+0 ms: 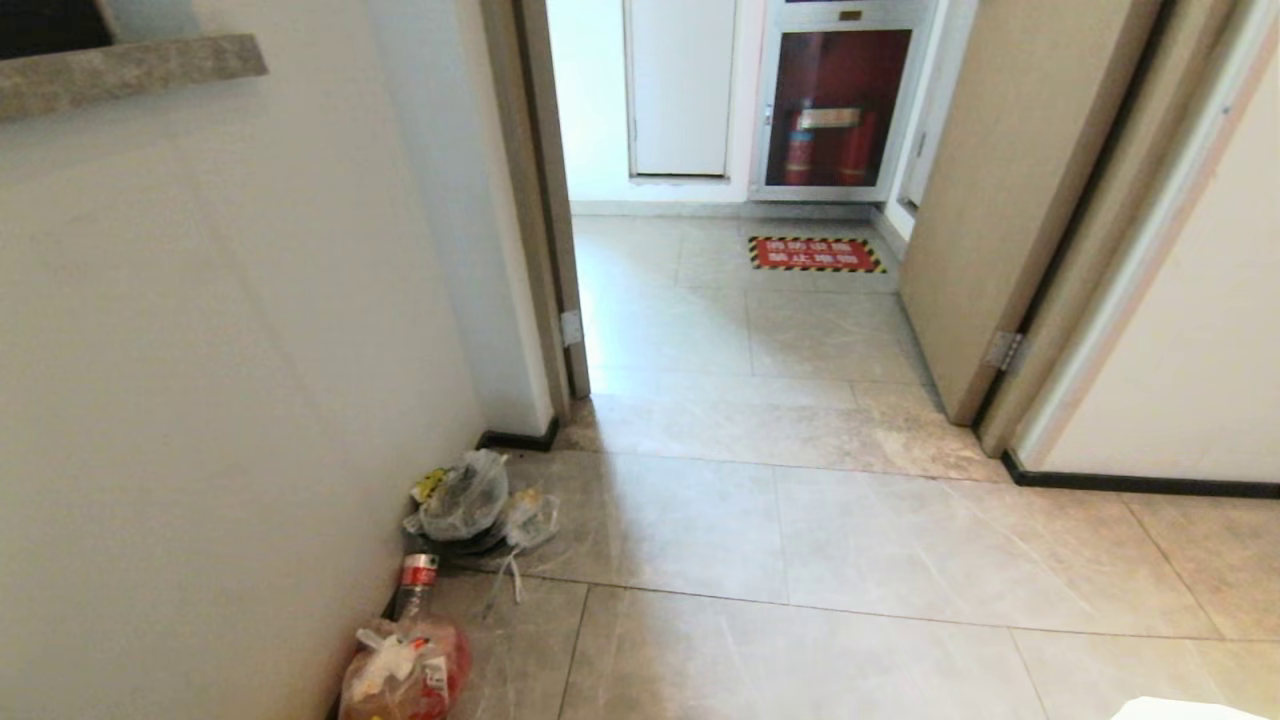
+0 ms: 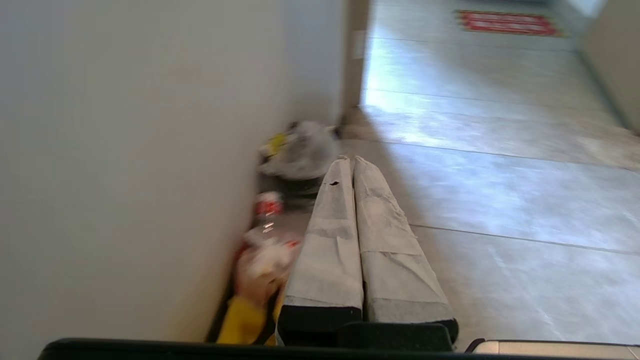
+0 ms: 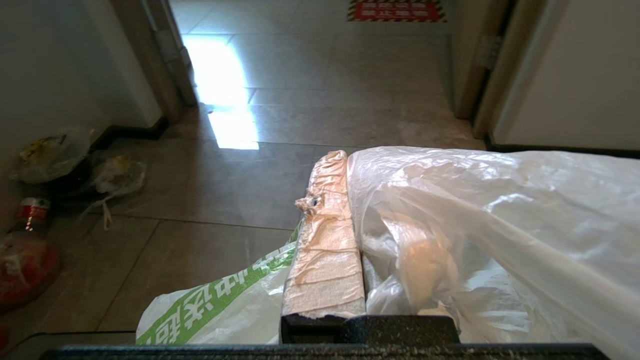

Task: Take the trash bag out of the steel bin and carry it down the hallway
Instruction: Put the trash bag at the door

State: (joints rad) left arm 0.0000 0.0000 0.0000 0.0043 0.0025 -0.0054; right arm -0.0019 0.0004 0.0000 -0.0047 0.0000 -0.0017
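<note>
My right gripper (image 3: 347,157) is shut on the trash bag (image 3: 475,200), a thin translucent white film. The film drapes over one taped finger and hides it, and it fills that side of the right wrist view. White plastic with green print (image 3: 215,300) hangs just below the bare finger. A white corner (image 1: 1190,708) at the head view's bottom right edge may be the same bag. My left gripper (image 2: 350,161) is shut with nothing between its taped fingers, and it points along the left wall. The steel bin is out of view. The hallway floor (image 1: 800,520) of glossy beige tiles lies ahead.
Litter lies along the left wall: clear bags (image 1: 465,495), a red-labelled bottle (image 1: 418,575), a reddish bag (image 1: 405,670) and something yellow (image 2: 245,322). Ahead, an open door (image 1: 1000,200) stands at the right of the doorway. Beyond it are a red floor sign (image 1: 815,254) and an extinguisher cabinet (image 1: 835,105).
</note>
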